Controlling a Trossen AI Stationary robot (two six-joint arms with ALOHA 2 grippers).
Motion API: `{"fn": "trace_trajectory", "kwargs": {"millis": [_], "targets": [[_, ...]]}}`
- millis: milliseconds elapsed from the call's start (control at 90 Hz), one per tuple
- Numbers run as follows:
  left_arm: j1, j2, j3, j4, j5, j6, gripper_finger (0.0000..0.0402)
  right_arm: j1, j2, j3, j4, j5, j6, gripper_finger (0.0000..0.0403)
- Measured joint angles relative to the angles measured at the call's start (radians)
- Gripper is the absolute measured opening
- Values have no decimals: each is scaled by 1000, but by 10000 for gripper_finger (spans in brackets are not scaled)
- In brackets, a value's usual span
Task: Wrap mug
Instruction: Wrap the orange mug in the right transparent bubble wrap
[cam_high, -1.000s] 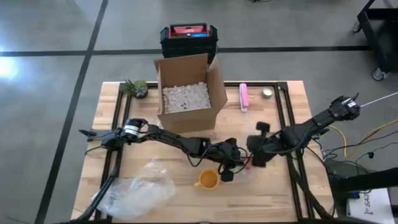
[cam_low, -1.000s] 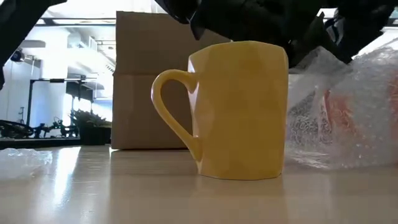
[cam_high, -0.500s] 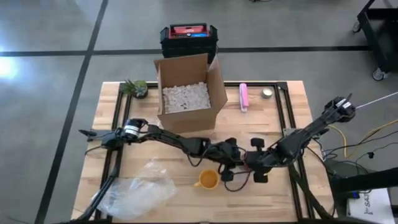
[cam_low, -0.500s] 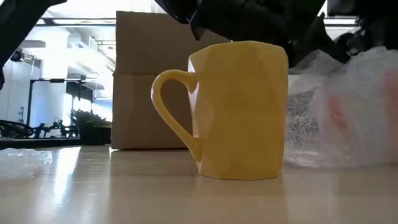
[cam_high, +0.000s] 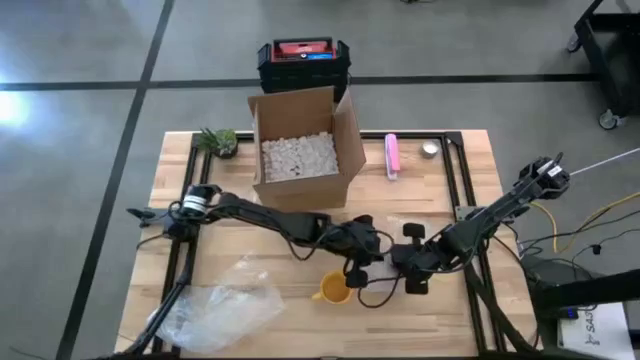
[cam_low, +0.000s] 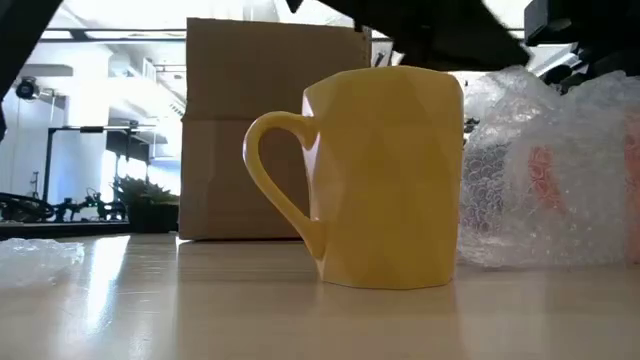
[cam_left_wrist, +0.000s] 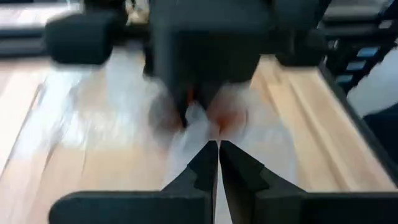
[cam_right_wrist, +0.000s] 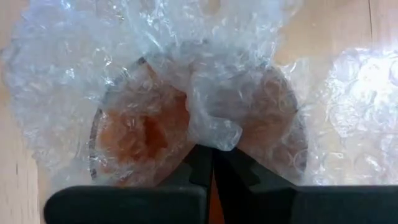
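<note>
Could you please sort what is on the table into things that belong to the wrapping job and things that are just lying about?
Belonging to the job:
yellow mug
bubble wrap, round an orange object, pinched by the right gripper
left gripper
right gripper

Lying about:
cardboard box of packing peanuts
loose plastic sheet
small plant
pink object

Apart from what looks like "SAJ" on the white box at the lower right of the high view, no text, label, brand, number or sign can be read in any of the views.
</note>
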Motion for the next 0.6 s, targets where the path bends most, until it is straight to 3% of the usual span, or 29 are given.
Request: {"fn": "trace_trajectory", "kwargs": {"millis": [67, 122, 367, 600], "targets": [[0, -4, -7, -105, -2, -22, 1, 0, 0, 0, 0, 0, -9, 0], [0, 12, -36, -96, -2, -44, 1, 0, 0, 0, 0, 0, -14, 0], [-4, 67, -62, 328, 77, -43, 1, 0, 0, -1, 6, 31, -24, 0], [1, 76, -64, 422, 76, -42, 0, 0, 0, -1, 16, 37, -26, 0]]}}
